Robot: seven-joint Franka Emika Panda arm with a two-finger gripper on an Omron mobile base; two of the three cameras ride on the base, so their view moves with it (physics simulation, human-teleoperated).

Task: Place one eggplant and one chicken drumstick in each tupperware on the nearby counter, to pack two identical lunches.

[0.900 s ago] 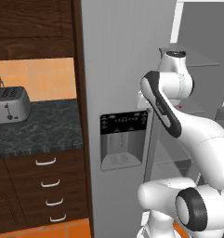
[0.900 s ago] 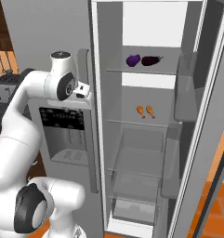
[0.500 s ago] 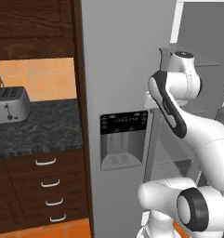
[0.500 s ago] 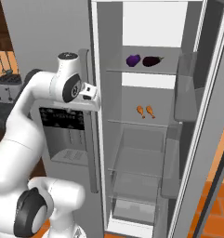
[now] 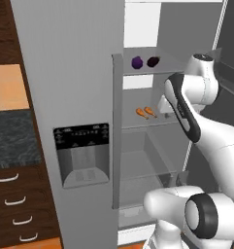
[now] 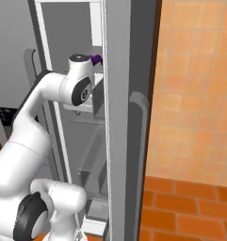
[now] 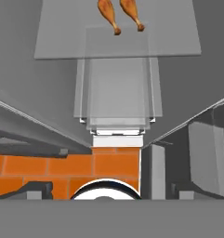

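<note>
Arm: the white arm (image 5: 196, 121) reaches from the near right into the open fridge, its hand at about the height of the middle shelf.
Gripper: fingertips hidden in the pictures; the jaws cannot be made out, though by my reading they stand spread wide with nothing between them.
Fridge door: the grey door with dispenser panel (image 5: 82, 153) stands to the left of the opening; in the right base view another door edge with a grey handle (image 6: 136, 136) sits just beside the arm.
Risk, doors: as I judge it, a wide swing of the elbow could knock either door, since the arm works in the gap between them.
Chicken drumstick: two alike, small orange-brown clubs tapering to thin bone ends, lying side by side on the glass middle shelf (image 7: 62, 42); left one (image 7: 108, 14), right one (image 7: 130, 12), close together but apart, bone ends toward the hand.
Risk, drumsticks: the pair lies so near that closing on one may nudge or drag the other, possibly off the shelf's near edge; the thin bone end offers a poor hold.
Eggplant: two small glossy dark-purple ovals on the upper shelf, farther back; left one (image 5: 137, 62), right one (image 5: 153, 61), near each other.
Risk, eggplants: rounded and smooth, likely to roll or slip from a shallow pinch.
Counter: dark speckled stone (image 5: 14, 141) at far left, drawers below.
</note>
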